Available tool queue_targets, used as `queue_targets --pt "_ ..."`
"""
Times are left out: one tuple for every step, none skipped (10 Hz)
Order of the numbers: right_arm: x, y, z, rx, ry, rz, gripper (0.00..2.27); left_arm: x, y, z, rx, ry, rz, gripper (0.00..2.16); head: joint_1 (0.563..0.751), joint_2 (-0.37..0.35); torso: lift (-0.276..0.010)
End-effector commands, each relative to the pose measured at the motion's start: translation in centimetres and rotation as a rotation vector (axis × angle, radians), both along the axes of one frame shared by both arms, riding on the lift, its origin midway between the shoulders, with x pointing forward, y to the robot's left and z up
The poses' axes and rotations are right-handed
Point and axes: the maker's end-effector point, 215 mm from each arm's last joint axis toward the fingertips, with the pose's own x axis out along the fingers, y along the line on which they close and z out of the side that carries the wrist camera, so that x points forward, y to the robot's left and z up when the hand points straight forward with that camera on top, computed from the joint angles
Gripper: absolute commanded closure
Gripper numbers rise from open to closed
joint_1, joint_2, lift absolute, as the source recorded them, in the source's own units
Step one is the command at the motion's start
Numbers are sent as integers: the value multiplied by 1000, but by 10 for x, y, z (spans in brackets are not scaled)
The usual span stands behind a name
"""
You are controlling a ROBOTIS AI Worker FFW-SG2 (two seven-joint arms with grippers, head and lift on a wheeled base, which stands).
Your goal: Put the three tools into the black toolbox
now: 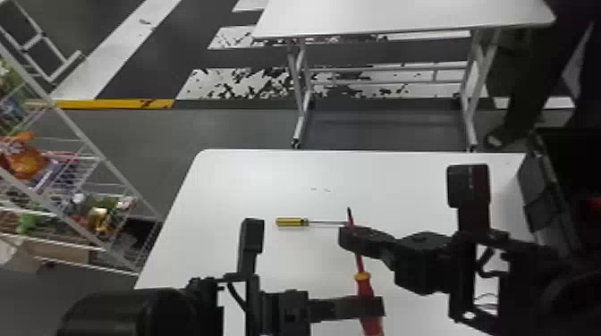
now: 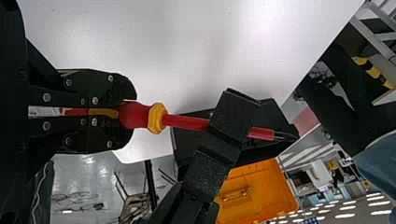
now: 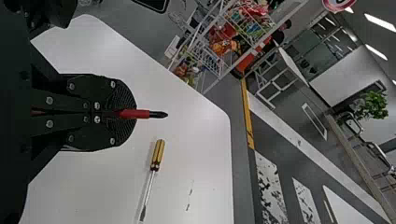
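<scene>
Left claw point(image 2: 131, 115) and right claw point(image 3: 135, 113) both pinch the red screwdriver point(image 2: 187, 122), handle and shaft, above the tabletop point(image 1: 250, 178). The yellow screwdriver point(image 1: 290, 222) lies between its left and right edges. At least 2 of 3 tools remain; what the likely toolbox point(image 1: 543, 192), by the right edge, holds, I cannot tell.

Head view faces down; closer wrist views share its near table point(image 1: 232, 187).

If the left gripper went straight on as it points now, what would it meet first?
Most likely the right gripper, clamped on the shaft of the red screwdriver just ahead of the left gripper. Depth is unclear, though, so it might pass close by instead.
</scene>
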Motion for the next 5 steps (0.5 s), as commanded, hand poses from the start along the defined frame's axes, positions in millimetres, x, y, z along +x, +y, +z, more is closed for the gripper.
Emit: queue_targets --pt "3 -3 0 -3 -8 -5 2243 1 -2 -2 3 4 -5 2142 695 195 -51" --pt "6 -4 0 -4 -10 -7 2243 3 -2 -1 1 3 -4 2034 695 188 -51" --pt "7 -5 -2 -7 -9 -9 2243 3 -2 0 -3 2 -4 1315 695 182 -51" --pt "9 -6 -2 -2 -10 -14 2243 3 -2 0 -10 3 -3 677 695 178 -51" --pt "10 -8 -2 -1 -11 -17 2243 3 -2 0 -11 6 -4 738 695 177 -51"
